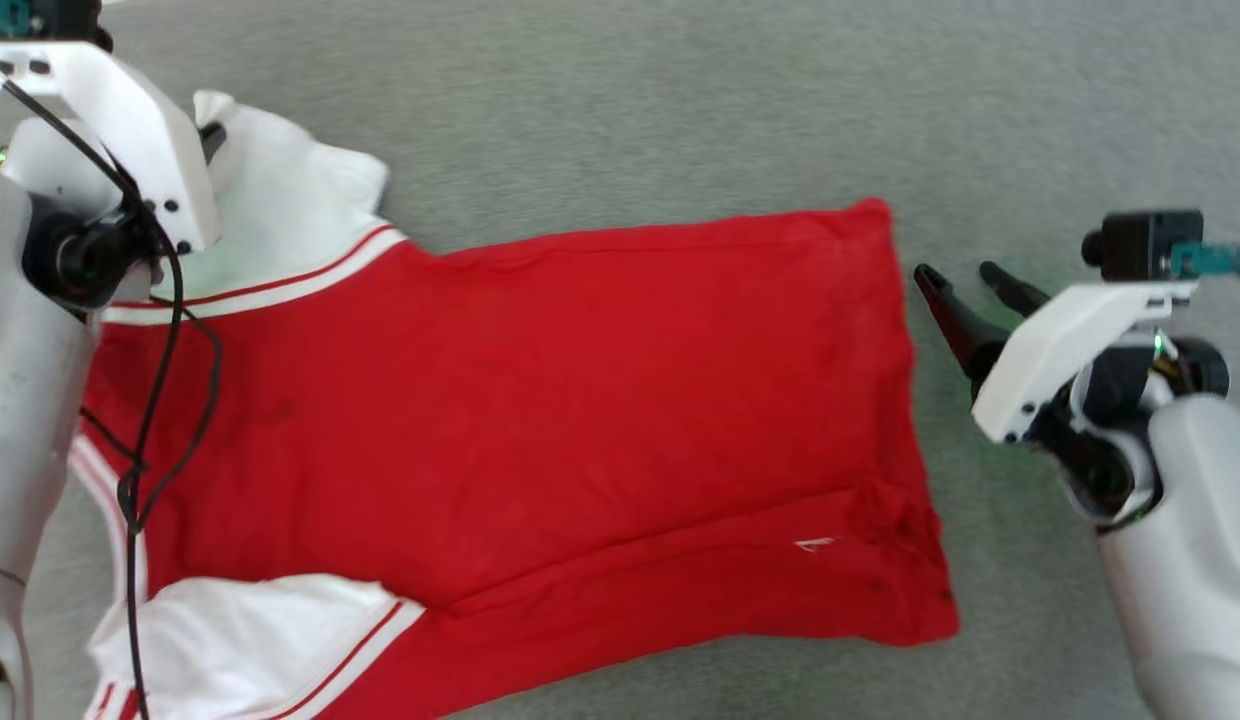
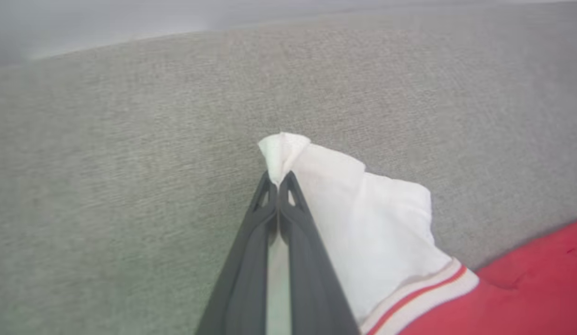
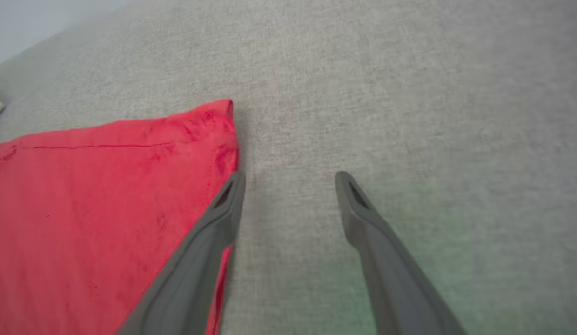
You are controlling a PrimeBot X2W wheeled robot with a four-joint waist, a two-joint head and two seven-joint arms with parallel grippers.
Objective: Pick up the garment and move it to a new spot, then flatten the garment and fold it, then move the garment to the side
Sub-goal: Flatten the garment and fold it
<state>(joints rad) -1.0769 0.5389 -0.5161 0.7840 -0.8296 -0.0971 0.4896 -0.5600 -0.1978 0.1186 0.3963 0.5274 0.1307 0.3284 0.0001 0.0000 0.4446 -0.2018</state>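
The garment (image 1: 540, 410), a red jersey with white sleeves and red-and-white stripe trim, lies spread on the grey fabric surface, plain side up; its number and lettering are hidden. My left gripper (image 2: 279, 179) is shut on the tip of the far white sleeve (image 2: 363, 218), which shows at the upper left in the head view as the sleeve (image 1: 290, 200). My right gripper (image 1: 955, 270) stands open just right of the hem, with nothing between its fingers. In the right wrist view the gripper (image 3: 291, 177) has its left finger at the red hem's edge (image 3: 223, 149).
A grey woven surface (image 1: 680, 100) stretches all around the garment, with room beyond it and to the right. A black cable (image 1: 170, 330) hangs from my left arm over the garment's shoulder. The near white sleeve (image 1: 240, 640) lies at the bottom left.
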